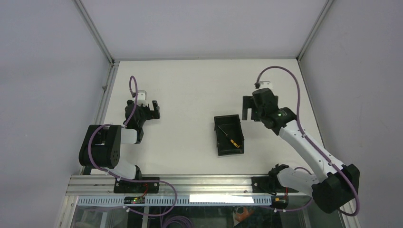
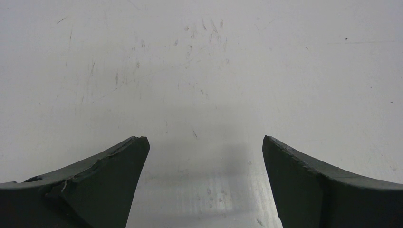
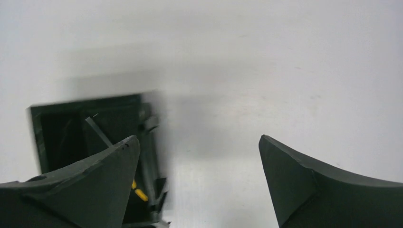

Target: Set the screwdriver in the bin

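Presently the screwdriver point(image 1: 233, 141) lies inside the bin point(image 1: 217, 138), toward its near right corner, with the orange-yellow part of the handle showing and nothing gripping it. The right gripper point(image 1: 251, 114) hangs just right of the bin's far end, jaws spread wide with nothing between them; its wrist view is blurred. The left gripper point(image 1: 148, 110) sits well apart on the left side of the white table point(image 1: 190, 90), jaws likewise spread, holding nothing.
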Controlling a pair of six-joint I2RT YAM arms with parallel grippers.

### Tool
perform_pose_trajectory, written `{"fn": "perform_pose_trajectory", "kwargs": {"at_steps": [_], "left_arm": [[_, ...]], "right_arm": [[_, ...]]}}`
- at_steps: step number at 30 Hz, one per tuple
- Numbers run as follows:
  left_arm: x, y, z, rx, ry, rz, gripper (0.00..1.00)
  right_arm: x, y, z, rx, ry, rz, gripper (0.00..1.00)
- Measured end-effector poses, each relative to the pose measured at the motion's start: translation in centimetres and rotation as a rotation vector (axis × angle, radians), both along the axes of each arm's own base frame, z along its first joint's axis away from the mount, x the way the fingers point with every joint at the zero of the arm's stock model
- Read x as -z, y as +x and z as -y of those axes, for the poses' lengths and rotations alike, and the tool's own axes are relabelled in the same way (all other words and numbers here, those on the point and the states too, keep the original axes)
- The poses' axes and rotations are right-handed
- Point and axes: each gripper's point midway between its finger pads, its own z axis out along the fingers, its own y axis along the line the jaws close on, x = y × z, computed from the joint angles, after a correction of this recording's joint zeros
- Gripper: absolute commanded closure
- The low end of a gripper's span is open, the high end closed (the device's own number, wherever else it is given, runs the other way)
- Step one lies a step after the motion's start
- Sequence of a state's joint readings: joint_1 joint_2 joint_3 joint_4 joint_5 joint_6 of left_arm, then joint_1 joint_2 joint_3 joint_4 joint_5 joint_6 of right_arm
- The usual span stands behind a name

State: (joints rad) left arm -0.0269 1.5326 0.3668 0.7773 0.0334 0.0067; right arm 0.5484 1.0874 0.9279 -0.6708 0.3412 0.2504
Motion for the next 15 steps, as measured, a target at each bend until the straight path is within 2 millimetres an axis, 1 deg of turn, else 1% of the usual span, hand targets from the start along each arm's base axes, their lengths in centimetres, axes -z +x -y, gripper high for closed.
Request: {"fn": "perform_pose_trajectory", "kwargs": {"at_steps": [2, 3, 4, 8, 10, 12, 15], "left_arm": [[0.0, 0.0, 0.0, 0.0, 0.0, 0.0, 0.01], [0.0, 0.0, 0.0, 0.0, 0.0, 0.0, 0.01], [0.0, 0.0, 0.0, 0.0, 0.0, 0.0, 0.01], [0.0, 0.0, 0.0, 0.0, 0.0, 0.0, 0.01], [0.0, 0.0, 0.0, 0.0, 0.0, 0.0, 0.01], [0.0, 0.0, 0.0, 0.0, 0.0, 0.0, 0.01], [0.0, 0.0, 0.0, 0.0, 0.0, 0.0, 0.01]], "right_arm": [[0.0, 0.7, 3.1, 0.124, -0.008, -0.003, 0.01], [0.1, 0.9, 5.2, 0.207, -0.016, -0.012, 0.01], [0.3, 0.9, 6.7, 0.265, -0.024, -0.02, 0.01], [0.6, 0.6, 11.7, 0.461, -0.029, -0.042, 0.01], [0.6, 0.5, 13.0, 0.512, -0.025, -0.043, 0.01], [0.7, 0.3, 13.8, 0.544, -0.024, -0.05, 0.01], [1.0, 0.1, 14.1, 0.561, -0.026, -0.065, 0.01]]}}
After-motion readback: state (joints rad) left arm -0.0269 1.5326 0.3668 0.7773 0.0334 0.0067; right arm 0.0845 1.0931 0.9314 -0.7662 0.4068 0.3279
